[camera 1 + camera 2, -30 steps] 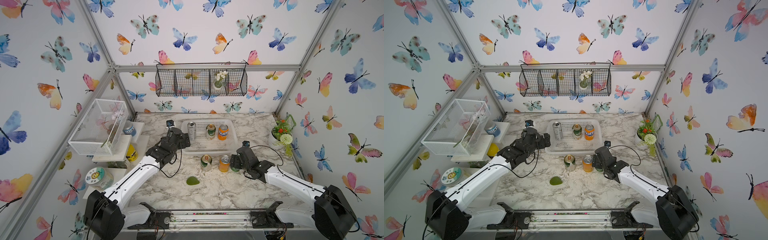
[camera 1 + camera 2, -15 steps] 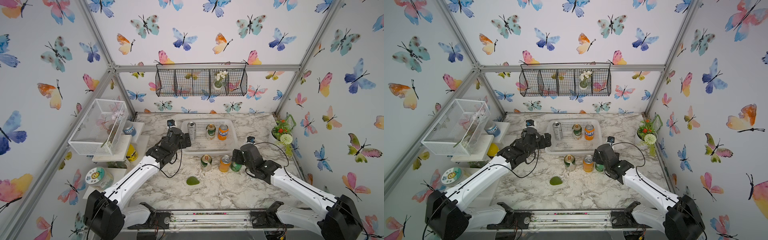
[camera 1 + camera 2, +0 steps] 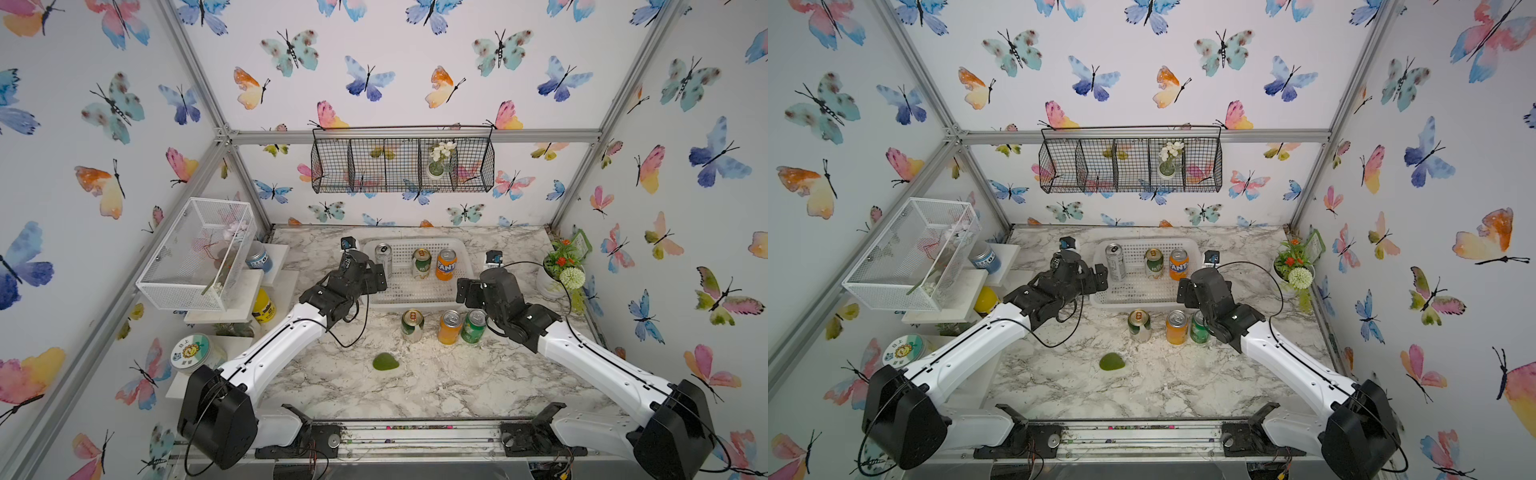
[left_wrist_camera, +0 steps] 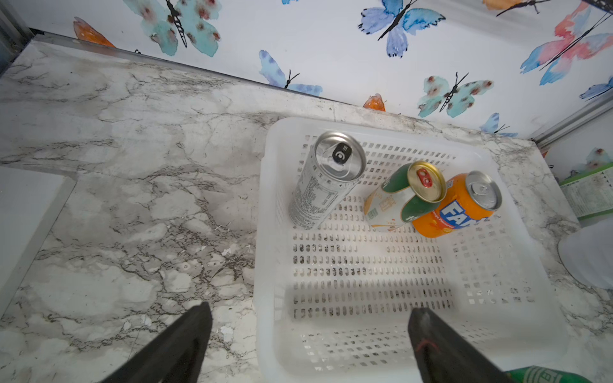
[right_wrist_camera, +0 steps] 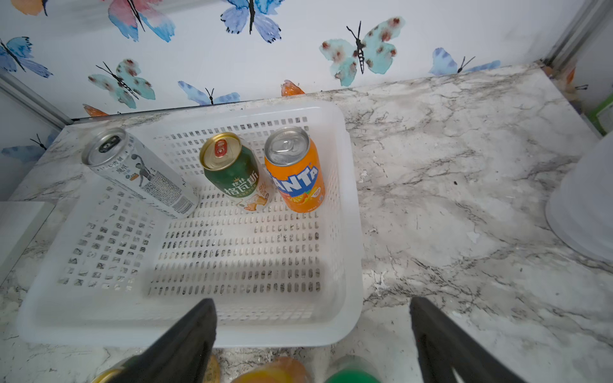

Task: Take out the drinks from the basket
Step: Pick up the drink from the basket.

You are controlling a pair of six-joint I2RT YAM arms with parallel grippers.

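The left jaws and right jaws are both spread wide, nothing in them. Ahead of both, at the far side of the basket (image 4: pixel 272 298), stand the silver can (image 4: pixel 326 180), a green-and-cream can (image 4: pixel 403 195) and a Fanta can (image 4: pixel 459 205). Sketchy bit, probably: those last two sit right beside each other, so a finger pushed between them could topple one, and the tall silver one looks tippy. The bright green can (image 3: pixel 473 327) on the bench (image 3: pixel 436 382) sits just behind the right jaws, close under that arm, so a careless swing might clip it.

White-shelled L arm (image 3: pixel 278 345) & R arm (image 3: pixel 594 365), black joints + wrists, thin black cables, small dark screws.
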